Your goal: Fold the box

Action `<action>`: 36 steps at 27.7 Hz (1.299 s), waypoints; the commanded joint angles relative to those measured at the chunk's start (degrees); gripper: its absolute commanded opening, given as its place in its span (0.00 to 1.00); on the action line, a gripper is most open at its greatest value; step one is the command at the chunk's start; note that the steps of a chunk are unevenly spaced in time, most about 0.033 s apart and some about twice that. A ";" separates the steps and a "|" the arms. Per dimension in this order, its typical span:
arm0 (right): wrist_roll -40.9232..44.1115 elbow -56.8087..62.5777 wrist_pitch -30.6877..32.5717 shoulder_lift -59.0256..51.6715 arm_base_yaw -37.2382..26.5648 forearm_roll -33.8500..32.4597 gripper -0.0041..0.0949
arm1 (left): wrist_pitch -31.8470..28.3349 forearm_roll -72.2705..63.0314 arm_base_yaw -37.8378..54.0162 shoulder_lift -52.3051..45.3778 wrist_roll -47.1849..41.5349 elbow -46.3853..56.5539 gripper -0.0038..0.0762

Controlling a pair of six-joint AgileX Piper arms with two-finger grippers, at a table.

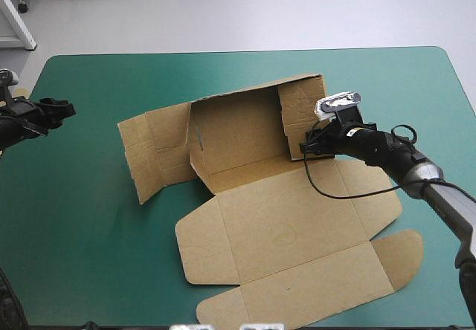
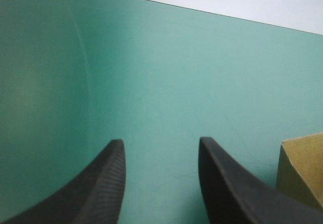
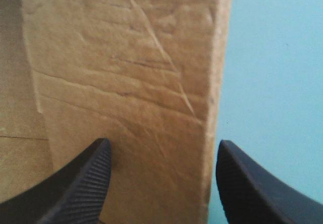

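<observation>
You're early in the fold. The box point(image 1: 282, 233) lies in the middle of the table point(image 1: 89, 270), most of its brown board flat on the teal-green cover, and the big near panel with its rounded tabs is not yet lifted. What's up so far is the rear wall point(image 1: 238, 125), standing tilted, the right end flap point(image 1: 301, 114) raised beside it, and the left end flaps point(image 1: 152, 151), only half-lifted and splayed outward. Your right pincer point(image 1: 306, 149) is at that right end flap and released. In its wrist view the black fingers stand apart with the flap's outer edge between them, one finger over board and the other over bare cover; I can't tell whether either touches. Your left pincer point(image 1: 63, 111) hangs near the table's left edge, well apart from the box and likewise released, with only cover between its fingers and a corner of board just beside one of them. By my reading, what's left is squaring both ends, tucking the flaps and raising the front wall. There's no brand, label or print to read: only creases and a faint round mark on the flat panel, too faint to make out.
</observation>
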 commanded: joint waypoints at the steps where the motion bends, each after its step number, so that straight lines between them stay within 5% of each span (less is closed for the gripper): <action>1: -0.47 -5.50 0.27 0.41 -0.11 0.44 0.50 | -2.27 -2.28 -0.35 -1.58 0.00 -1.58 0.46; 5: -0.47 -7.99 1.66 0.88 -0.11 -0.07 0.02 | -2.27 -2.28 -0.35 -1.58 0.00 -1.58 0.46; 11: 2.77 -12.75 5.85 0.88 -0.32 -0.72 0.03 | -2.27 -2.28 -0.35 -1.58 0.00 -1.58 0.46; 15: 11.00 -18.28 10.71 1.92 -0.32 -8.29 0.03 | -2.17 -2.28 -0.35 -1.58 0.00 -1.58 0.45; 20: 19.23 -28.45 23.62 6.61 -0.42 -17.60 0.03 | -2.04 -2.28 -0.35 -1.58 0.00 -1.58 0.44; 34: 22.91 -58.49 56.09 22.48 -4.25 -18.27 0.03 | -1.06 -2.41 -0.35 -1.58 0.00 -1.58 0.44; 36: 24.38 -60.74 57.10 24.40 -4.89 -18.10 0.03 | -0.97 -2.41 -0.35 -1.58 0.00 -1.58 0.44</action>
